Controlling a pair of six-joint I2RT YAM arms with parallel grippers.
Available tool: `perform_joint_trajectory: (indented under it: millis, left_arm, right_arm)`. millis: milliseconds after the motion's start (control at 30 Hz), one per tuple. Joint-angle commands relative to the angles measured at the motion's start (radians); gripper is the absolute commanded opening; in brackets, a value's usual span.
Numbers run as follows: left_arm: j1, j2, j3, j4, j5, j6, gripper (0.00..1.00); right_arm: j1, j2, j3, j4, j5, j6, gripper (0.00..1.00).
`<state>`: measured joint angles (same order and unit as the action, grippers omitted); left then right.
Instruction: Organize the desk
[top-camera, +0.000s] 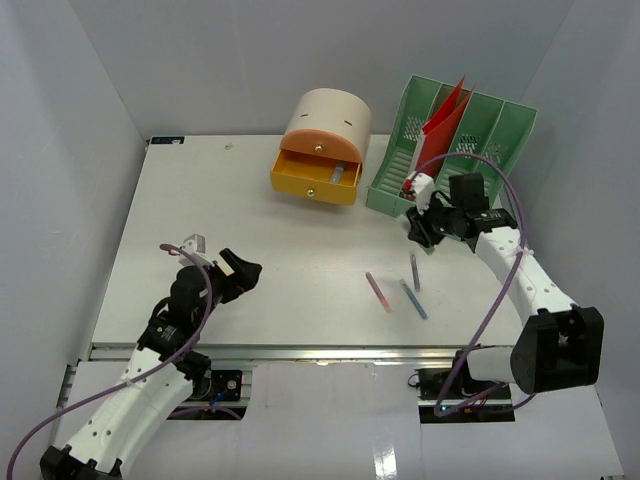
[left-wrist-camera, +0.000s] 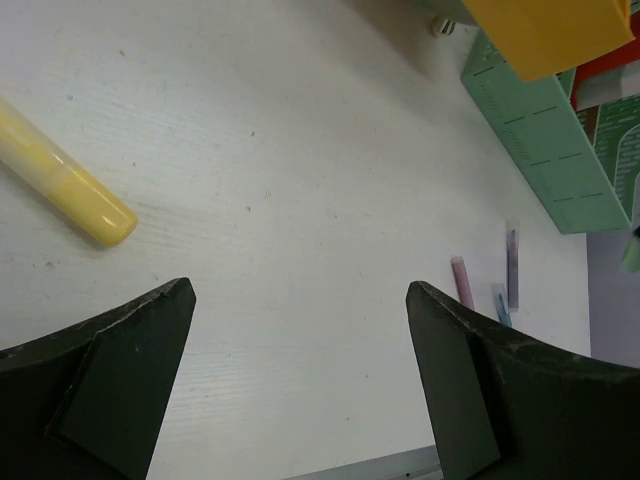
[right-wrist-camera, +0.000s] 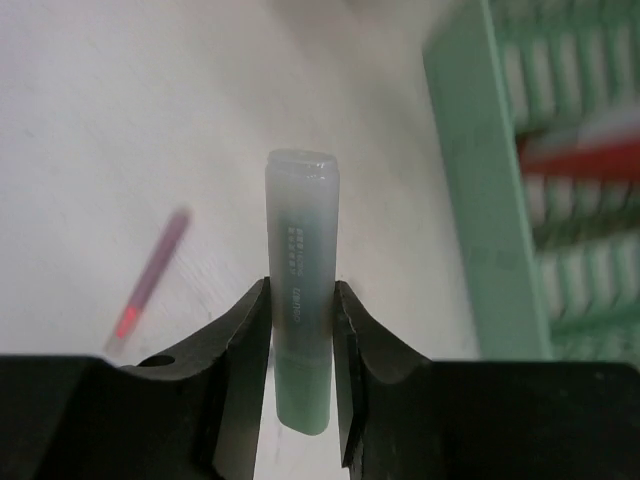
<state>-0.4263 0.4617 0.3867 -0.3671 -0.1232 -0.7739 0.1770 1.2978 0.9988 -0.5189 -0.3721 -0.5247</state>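
Two claws are over the white desk (top-camera: 250, 215), which fills the floor of the booth with its metal rail along the near edge. We go right first. The right claw (right-wrist-camera: 300, 292) is clamped on a pale green marker (right-wrist-camera: 300, 225), pinching the barrel from both sides, one end poking out past the fingertips. From above, we see that arm reaching to just in front of the green file rack (top-camera: 520, 128), where a red folder (top-camera: 446, 118) leans in a slot.

Over to the left claw (top-camera: 240, 268): its jaws stand wide apart with nothing between them, above the desk's front left. On its own camera we pick out a yellow marker (left-wrist-camera: 66, 186) lying flat on the desk, off to one side and clear of the fingers.

Three pens lie loose right of centre: a pink pen (top-camera: 377, 291), a blue pen (top-camera: 413, 299) and a grey pen (top-camera: 414, 271), close together.

At the back sits the cream drawer unit (top-camera: 328, 118), its orange drawer (top-camera: 312, 184) pulled open.
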Motion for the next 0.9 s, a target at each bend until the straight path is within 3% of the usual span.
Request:
perform_joint_trajectory:
  millis: [0, 100, 233, 333, 633, 867]
  left_arm:
    - [0.007, 0.058, -0.007, 0.012, 0.050, -0.103, 0.98]
    - [0.012, 0.096, -0.004, 0.017, 0.040, -0.131, 0.97]
    - [0.027, 0.127, -0.020, 0.026, 0.061, -0.182, 0.95]
    - [0.031, 0.136, -0.004, -0.015, 0.046, -0.214, 0.95]
    - [0.042, 0.164, 0.041, -0.092, 0.004, -0.209, 0.94]
    - [0.085, 0.227, 0.051, -0.051, 0.049, -0.179, 0.92]
  right_arm:
    - [0.273, -0.002, 0.169, 0.051, -0.102, -0.302, 0.08]
    - [0.401, 0.123, 0.331, 0.109, -0.023, -0.372, 0.08]
    - [0.468, 0.366, 0.725, 0.075, 0.051, -0.357, 0.08]
    - [0.484, 0.515, 0.889, 0.071, 0.130, -0.356, 0.08]
    - [0.489, 0.649, 0.925, 0.186, 0.253, -0.398, 0.14]
    - [0.487, 0.661, 0.892, 0.198, 0.302, -0.376, 0.47]
